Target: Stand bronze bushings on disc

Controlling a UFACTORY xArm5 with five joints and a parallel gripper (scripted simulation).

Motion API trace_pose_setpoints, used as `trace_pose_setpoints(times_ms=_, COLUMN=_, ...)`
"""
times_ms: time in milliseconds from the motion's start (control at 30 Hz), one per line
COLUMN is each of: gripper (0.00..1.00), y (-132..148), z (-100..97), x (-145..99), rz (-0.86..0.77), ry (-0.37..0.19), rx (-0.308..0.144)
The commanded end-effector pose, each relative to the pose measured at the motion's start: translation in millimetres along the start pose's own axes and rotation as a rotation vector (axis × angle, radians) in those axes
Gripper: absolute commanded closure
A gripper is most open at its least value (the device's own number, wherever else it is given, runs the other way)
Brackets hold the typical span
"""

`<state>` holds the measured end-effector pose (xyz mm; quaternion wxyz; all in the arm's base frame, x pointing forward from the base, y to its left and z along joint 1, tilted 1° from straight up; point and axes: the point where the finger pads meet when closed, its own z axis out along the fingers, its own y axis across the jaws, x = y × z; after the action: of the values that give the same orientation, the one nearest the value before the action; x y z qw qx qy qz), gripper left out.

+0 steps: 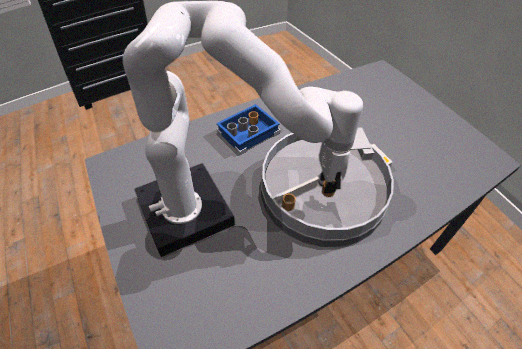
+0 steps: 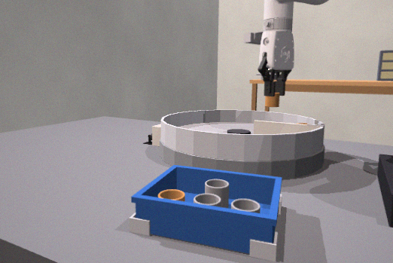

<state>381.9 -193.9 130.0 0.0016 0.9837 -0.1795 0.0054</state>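
My gripper (image 1: pixel 330 183) is shut on a bronze bushing (image 1: pixel 323 188) and holds it upright above the turntable's disc (image 1: pixel 327 198), near the middle. In the exterior view the gripper (image 2: pixel 274 90) holds the bushing (image 2: pixel 272 100) above the rim of the turntable (image 2: pixel 241 139). The dark hub (image 2: pixel 239 131) lies at the disc's centre. Another bronze bushing (image 1: pixel 288 201) stands upright on the disc near its front left rim. The blue crate (image 1: pixel 246 132) holds one bronze bushing (image 2: pixel 171 194) and three steel bushings (image 2: pixel 217 191).
A raised rim runs round the turntable (image 1: pixel 385 192). The arm's black base (image 1: pixel 182 209) stands left of the turntable. A black drawer cabinet (image 1: pixel 92 27) stands on the floor behind the table. A wooden table (image 2: pixel 324 86) stands in the background.
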Motion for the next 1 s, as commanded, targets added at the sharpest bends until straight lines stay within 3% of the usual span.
trace_pose_setpoints(times_ms=0, gripper=1.00, y=5.0, z=-1.3, x=2.8, rz=0.000, ry=0.004, rx=-0.001)
trace_pose_setpoints(times_ms=533, gripper=1.00, y=5.9, z=-1.0, x=3.1, rz=0.000, ry=0.004, rx=-0.001)
trace_pose_setpoints(times_ms=733, gripper=1.00, y=6.8, z=21.9, x=3.5, rz=0.000, ry=0.003, rx=-0.001)
trace_pose_setpoints(times_ms=967, gripper=1.00, y=6.9, z=23.8, x=3.5, rz=0.000, ry=0.003, rx=-0.001)
